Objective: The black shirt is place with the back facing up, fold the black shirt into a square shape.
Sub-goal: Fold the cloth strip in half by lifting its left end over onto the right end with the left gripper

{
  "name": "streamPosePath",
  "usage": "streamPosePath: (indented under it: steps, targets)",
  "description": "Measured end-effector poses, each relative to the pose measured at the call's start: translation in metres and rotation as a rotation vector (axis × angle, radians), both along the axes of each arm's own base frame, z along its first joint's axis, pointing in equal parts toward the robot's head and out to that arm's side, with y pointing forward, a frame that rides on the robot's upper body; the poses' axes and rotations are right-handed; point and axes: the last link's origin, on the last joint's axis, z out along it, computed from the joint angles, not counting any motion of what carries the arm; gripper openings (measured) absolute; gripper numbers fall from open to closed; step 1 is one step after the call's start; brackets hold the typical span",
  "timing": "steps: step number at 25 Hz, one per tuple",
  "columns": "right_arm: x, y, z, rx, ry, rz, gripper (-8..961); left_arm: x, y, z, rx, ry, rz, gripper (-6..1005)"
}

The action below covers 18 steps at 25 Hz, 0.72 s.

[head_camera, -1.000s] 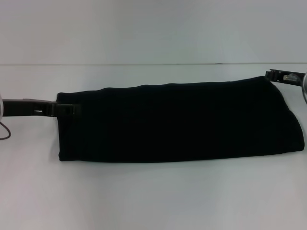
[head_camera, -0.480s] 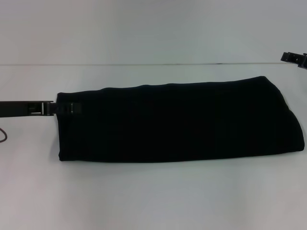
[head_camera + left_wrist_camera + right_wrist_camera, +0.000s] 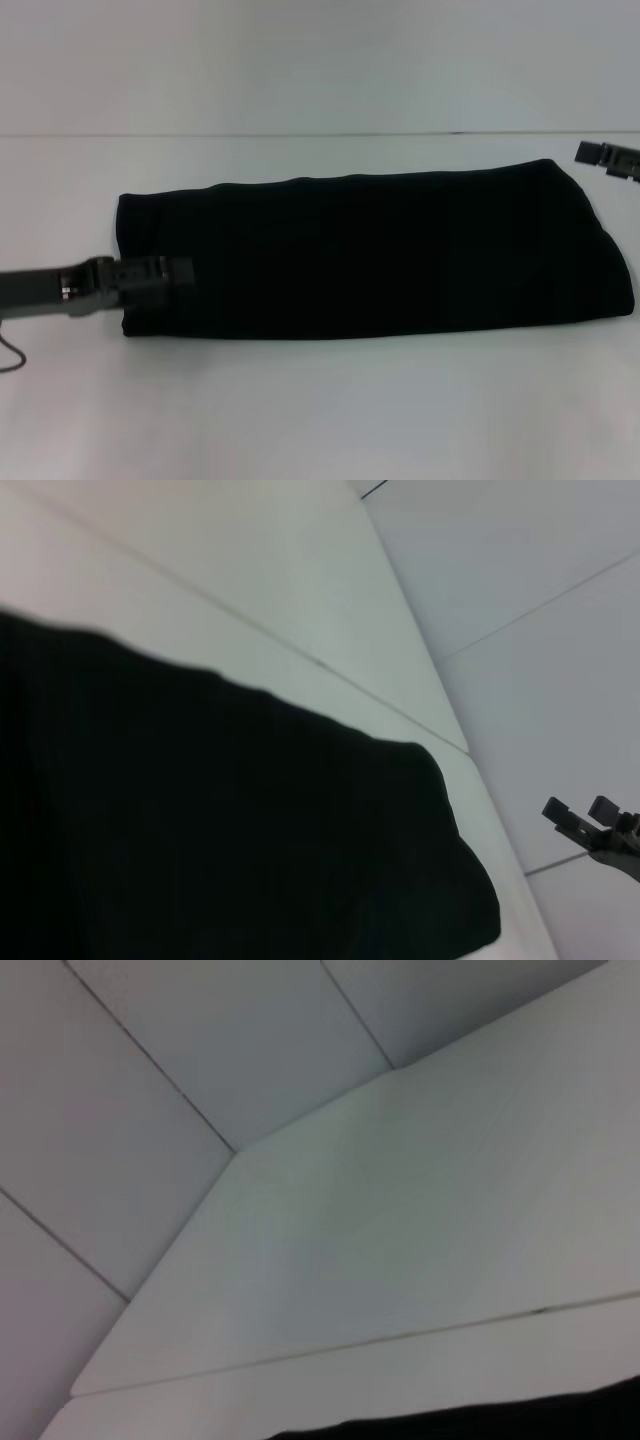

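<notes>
The black shirt (image 3: 370, 255) lies on the white table as a long folded band running left to right; it also fills much of the left wrist view (image 3: 200, 830). A thin strip of the shirt (image 3: 480, 1428) shows in the right wrist view. My left gripper (image 3: 165, 272) reaches in from the left and sits over the middle of the shirt's left end. My right gripper (image 3: 603, 156) hovers beyond the shirt's far-right corner, apart from the cloth. In the left wrist view the right gripper (image 3: 578, 808) shows open with nothing in it.
The white table (image 3: 320, 410) stretches around the shirt, with a seam line (image 3: 300, 134) along its far side. A thin dark cable (image 3: 12, 355) hangs below my left arm at the left edge.
My left gripper has moved from the shirt's far-left corner to the middle of its left end. My right gripper has left the far-right corner and drawn off to the right edge.
</notes>
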Motion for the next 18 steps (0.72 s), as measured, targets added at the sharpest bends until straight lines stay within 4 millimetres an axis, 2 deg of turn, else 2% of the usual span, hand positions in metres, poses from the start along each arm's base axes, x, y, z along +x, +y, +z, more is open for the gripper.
streamPosePath:
  steps: [1, 3, 6, 15, 18]
  targets:
    - [0.000, -0.002, 0.000, -0.007, 0.004, 0.003, 819, -0.002, -0.004, -0.002, -0.013, -0.013, 0.019, 832]
    - [0.001, -0.003, 0.000, -0.011, 0.006, 0.002, 845, -0.005, -0.009, -0.007, -0.041, -0.033, 0.050, 886]
    - [0.001, -0.002, 0.001, -0.008, 0.006, -0.002, 884, -0.009, -0.014, -0.013, -0.078, -0.042, 0.088, 886]
    - [-0.008, 0.010, 0.004, 0.012, -0.008, 0.013, 885, -0.024, -0.011, -0.033, -0.125, 0.035, 0.188, 887]
    - [-0.011, 0.012, 0.005, 0.015, -0.009, 0.019, 885, -0.027, -0.008, -0.034, -0.120, 0.058, 0.199, 887]
